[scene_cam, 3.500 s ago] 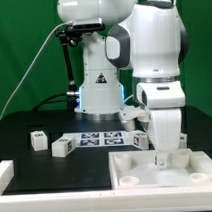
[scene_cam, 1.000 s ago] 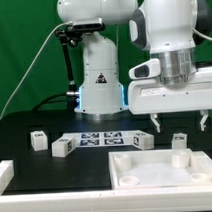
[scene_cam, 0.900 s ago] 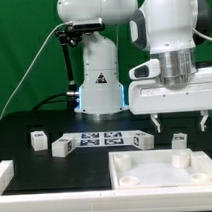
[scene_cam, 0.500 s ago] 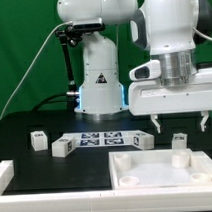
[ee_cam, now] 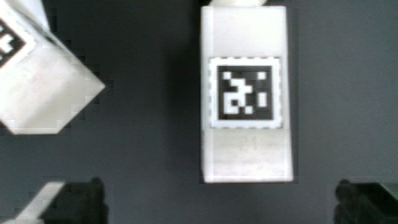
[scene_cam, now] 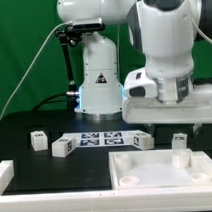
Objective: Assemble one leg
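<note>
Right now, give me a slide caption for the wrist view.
Open gripper poised over a tagged white leg on the dark table, another tagged white piece beside it.

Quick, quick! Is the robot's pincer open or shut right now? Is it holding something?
Pincer: open, holding nothing. A leg lies beneath it, not gripped.

A plain green backdrop (scene_cam: 16, 48) rises behind the matte black table (scene_cam: 77, 170).

Even bright light; wrist view soft, the leg (ee_cam: 247, 95) slightly blurred
</note>
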Controlling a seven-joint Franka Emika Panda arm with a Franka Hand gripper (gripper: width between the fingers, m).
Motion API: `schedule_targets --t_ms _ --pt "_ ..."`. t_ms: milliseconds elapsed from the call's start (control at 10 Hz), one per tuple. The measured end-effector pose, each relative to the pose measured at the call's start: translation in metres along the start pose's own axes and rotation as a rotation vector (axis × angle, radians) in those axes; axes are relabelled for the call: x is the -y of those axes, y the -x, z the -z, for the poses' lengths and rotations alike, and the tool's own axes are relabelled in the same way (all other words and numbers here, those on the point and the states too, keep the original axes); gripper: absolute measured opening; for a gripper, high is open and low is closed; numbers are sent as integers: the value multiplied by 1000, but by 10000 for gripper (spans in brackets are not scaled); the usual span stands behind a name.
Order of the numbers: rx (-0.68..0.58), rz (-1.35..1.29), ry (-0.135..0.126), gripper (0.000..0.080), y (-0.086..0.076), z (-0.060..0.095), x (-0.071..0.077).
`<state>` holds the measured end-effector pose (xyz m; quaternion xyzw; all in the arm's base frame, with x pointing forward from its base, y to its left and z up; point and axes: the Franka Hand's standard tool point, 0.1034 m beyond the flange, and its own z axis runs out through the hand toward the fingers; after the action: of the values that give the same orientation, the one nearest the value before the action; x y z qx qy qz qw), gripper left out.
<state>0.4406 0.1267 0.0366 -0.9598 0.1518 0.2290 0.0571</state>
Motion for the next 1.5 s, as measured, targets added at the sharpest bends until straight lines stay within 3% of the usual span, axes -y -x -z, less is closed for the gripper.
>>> schedule_targets --t_ms 300,600,1200,1500 --pt "248 -7 20 649 2 0 3" --pt "464 -22 13 649 8 -6 9" --pt "418 -25 14 649 7 -33 10" --pt "407 -29 14 638 6 -36 9"
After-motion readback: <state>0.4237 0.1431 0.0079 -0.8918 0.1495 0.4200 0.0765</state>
